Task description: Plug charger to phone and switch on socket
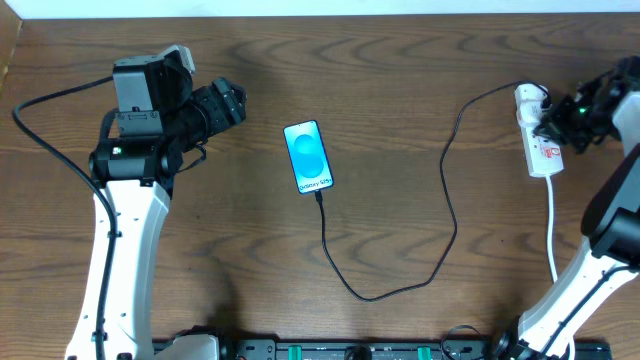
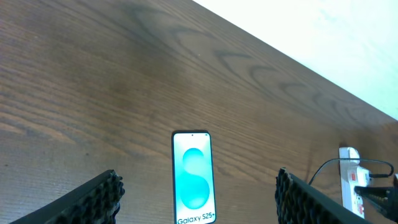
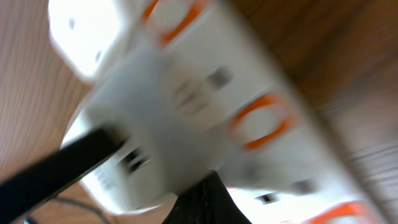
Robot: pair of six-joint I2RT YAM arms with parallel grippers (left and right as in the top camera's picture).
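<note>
Socket [image 3: 249, 93], likely light rigid plastic by the right edge of the tabletop [image 1: 400, 60], could slide; press its switch [image 3: 261, 121] straight down. Right gripper [image 3: 205, 202] closed, empty; left gripper [image 1: 228, 105] wide, empty.

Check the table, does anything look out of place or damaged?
Nothing stands out. The phone lies flat, screen lit; the charger loops loosely from its bottom edge to the socket, and nothing looks spilled or broken.
</note>
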